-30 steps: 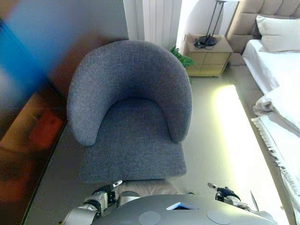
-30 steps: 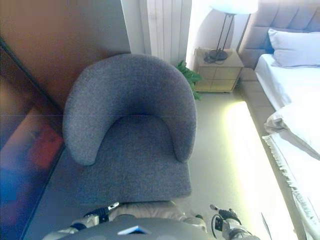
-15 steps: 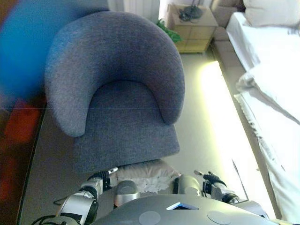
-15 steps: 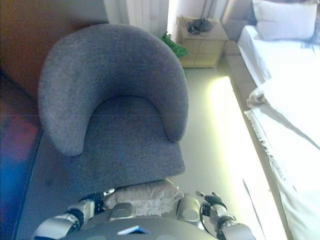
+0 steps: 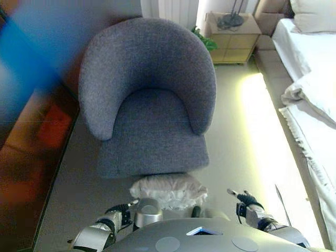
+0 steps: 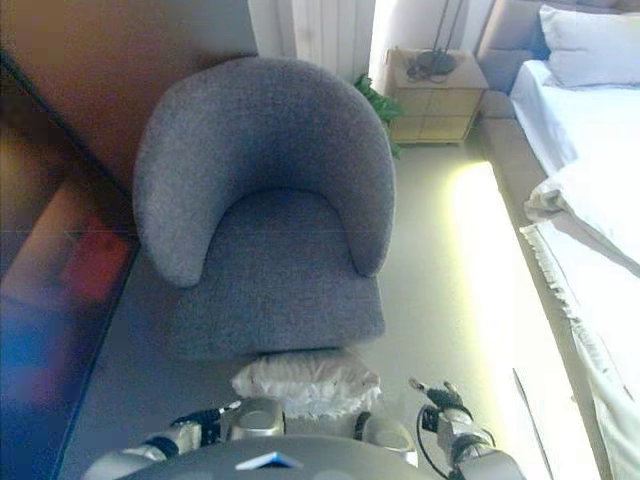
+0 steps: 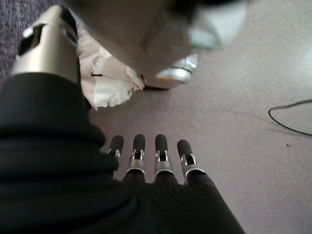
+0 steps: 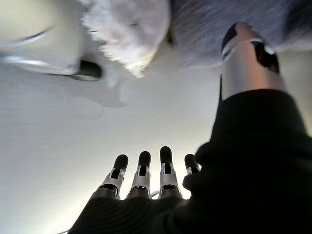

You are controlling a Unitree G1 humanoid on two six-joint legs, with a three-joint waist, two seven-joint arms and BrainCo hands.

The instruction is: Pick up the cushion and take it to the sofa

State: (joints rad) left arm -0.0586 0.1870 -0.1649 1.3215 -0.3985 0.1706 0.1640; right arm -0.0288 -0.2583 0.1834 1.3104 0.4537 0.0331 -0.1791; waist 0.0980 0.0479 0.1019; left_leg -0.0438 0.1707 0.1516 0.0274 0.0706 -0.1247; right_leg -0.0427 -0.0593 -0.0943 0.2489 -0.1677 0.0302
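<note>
A pale, fringed cushion (image 5: 168,190) lies on the floor against the front of the grey armchair (image 5: 149,105). It also shows in the right eye view (image 6: 305,380) and in both wrist views (image 7: 109,73) (image 8: 129,29). My left hand (image 5: 122,212) hangs low to the cushion's left, fingers straight (image 7: 161,146), empty and apart from it. My right hand (image 5: 242,199) hangs low to the cushion's right, fingers straight (image 8: 145,165), empty too. Neither hand touches the cushion.
A bed (image 5: 315,105) with white covers runs along the right. A wooden nightstand (image 5: 233,37) with a lamp base and a green plant (image 5: 205,41) stand behind the armchair. A dark reddish panel (image 5: 31,136) lines the left side. Pale floor (image 5: 252,136) lies between armchair and bed.
The whole view has shifted, so the camera has moved. The cushion, half hidden at the lower edge before, now shows in full before the armchair. Both hands stay low and open.
</note>
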